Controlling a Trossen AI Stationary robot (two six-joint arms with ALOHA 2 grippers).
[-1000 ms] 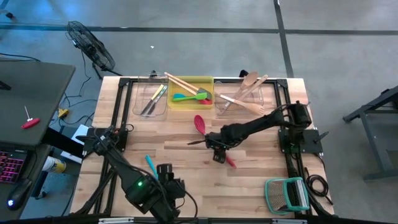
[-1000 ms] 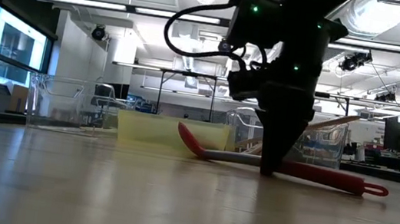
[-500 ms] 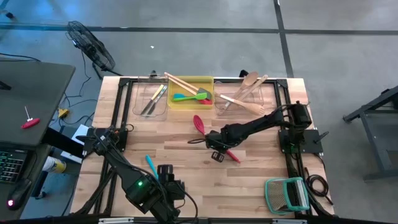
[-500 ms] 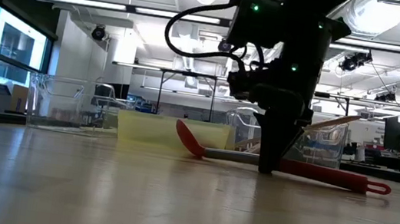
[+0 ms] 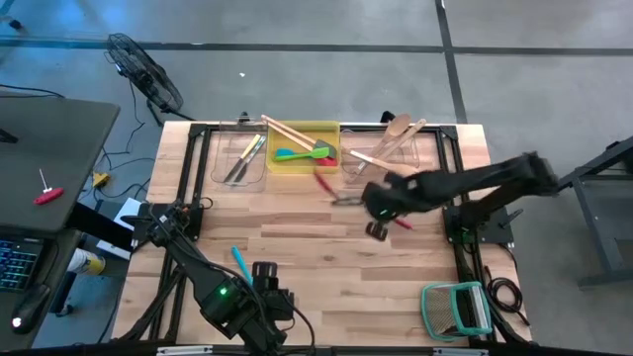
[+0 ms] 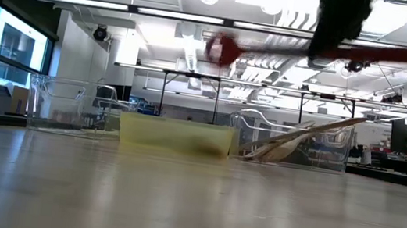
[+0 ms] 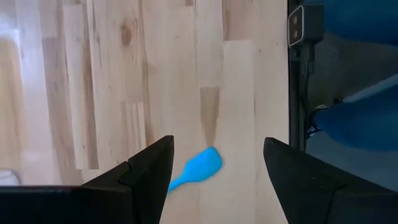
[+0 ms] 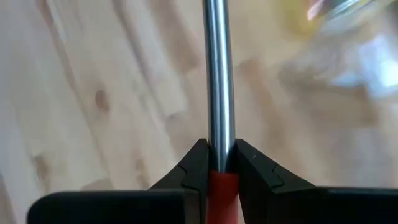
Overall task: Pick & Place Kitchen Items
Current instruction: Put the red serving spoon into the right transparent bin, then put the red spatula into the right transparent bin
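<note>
Big change vs a sec ago: red spatula (image 5: 324, 184) is off the tabletop (image 5: 297, 257) now. Before, it lay flat mid-tabletop w/ the right gripper (image 5: 379, 210) planted on its shaft; now the gripper has clamped and lifted it. Low view shows the spatula (image 6: 228, 49) high up, roughly level, red head on one side and red handle end on the other, well above the bins. Right wrist view confirms: fingers (image 8: 196, 165) pinched narrow on the metal shaft, right where it meets the red grip.

Meaning for the task: pick looks done, carry phase on. In the high view the spatula sits just beside the yellow bin (image 5: 303, 158), near its front corner, not yet over it. That bin already holds green, blue and red silicone pieces, so prob the target, but that's a guess. Grip is off-centre on a long thing, so it could swing or tilt on the way.

Right arm pose: has swung up and back toward its base side, elbow raised, forearm reaching in toward tabletop centre, gripper pointing down.

Left arm: parked at the near-left edge, left gripper (image 7: 214, 180) wide, empty, hovering over the blue spatula (image 7: 194, 169) lying on the tabletop; no change there.

Wooden utensils rest in the clear bin (image 5: 396, 153) on the right.
</note>
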